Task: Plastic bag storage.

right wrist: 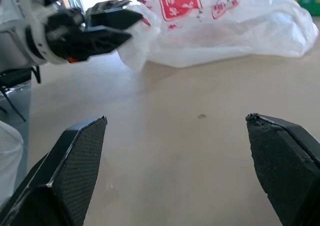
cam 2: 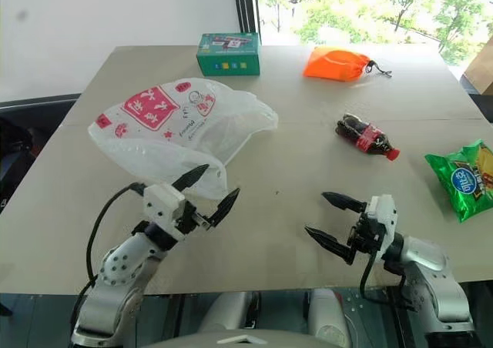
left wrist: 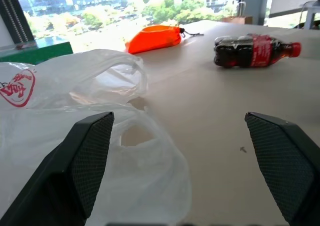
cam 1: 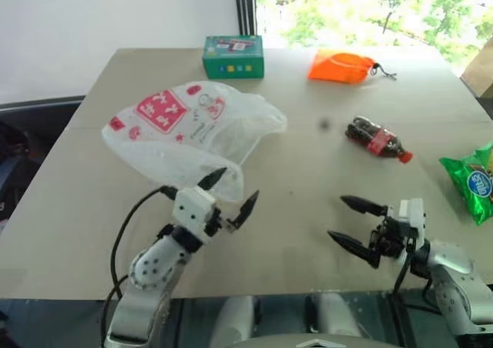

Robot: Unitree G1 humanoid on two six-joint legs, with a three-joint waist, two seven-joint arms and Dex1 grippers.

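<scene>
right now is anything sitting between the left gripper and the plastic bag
Nothing visible does. The open left gripper sits right at the near edge of the plastic bag, with only bare table around it. The cola bottle lies well off toward the right gripper's side.

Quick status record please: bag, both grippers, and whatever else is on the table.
plastic bag: lying crumpled on the table, left of centre, red print up, not held
left gripper: open, at the bag's near edge, grasping nothing
right gripper: open, over bare table, apart from the bag
cola bottle: on its side, right of the bag
orange pouch: far side
green box: far side
green snack packet: right edge
</scene>
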